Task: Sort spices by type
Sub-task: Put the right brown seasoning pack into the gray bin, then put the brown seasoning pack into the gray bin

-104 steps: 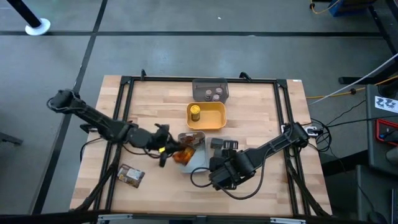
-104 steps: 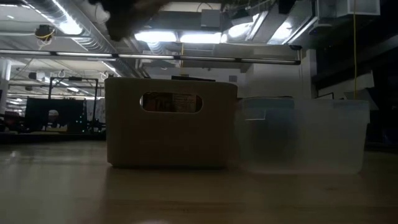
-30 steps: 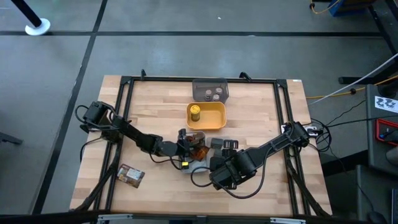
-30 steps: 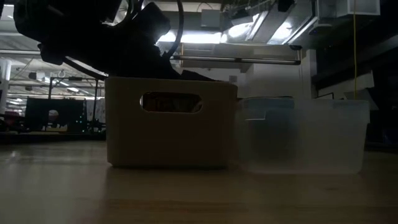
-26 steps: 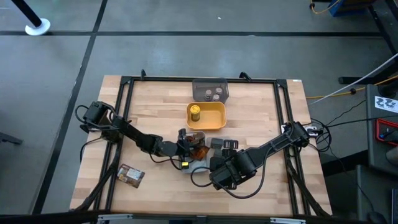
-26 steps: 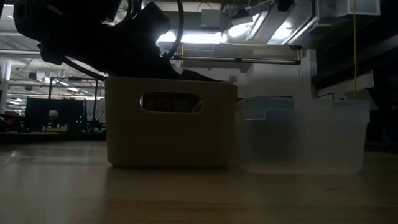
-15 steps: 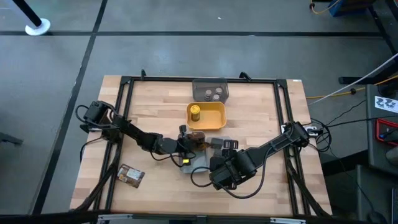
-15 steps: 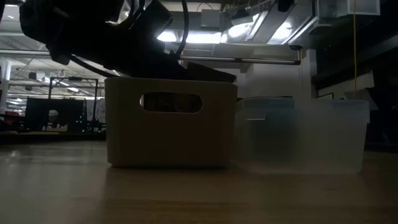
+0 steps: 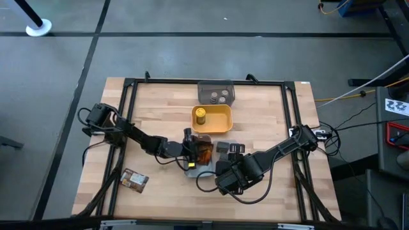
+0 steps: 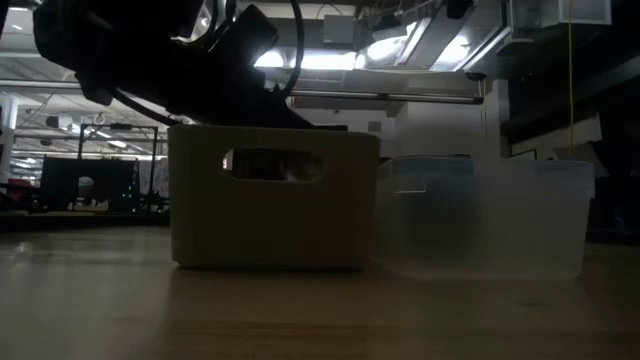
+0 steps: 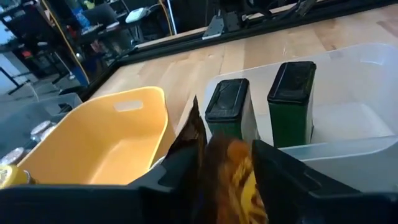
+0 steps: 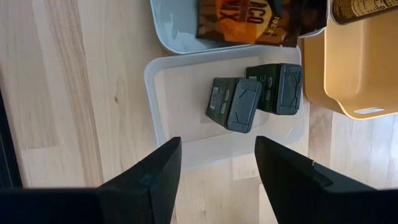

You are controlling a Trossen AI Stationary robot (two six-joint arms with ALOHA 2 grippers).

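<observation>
While the left gripper point(image 9: 193, 151) releases a crinkled orange foil packet point(image 11: 239, 180) over the pale-blue tray point(image 12: 177, 28), the right gripper point(image 9: 225, 178) hovers spread above the clear tray point(image 12: 168, 106) holding two boxy dark containers point(image 12: 256, 93).

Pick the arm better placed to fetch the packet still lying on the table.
Left. Its tool is nearer the brown packet on that side, once it drops the orange packet. The right tool waits, open.
</observation>
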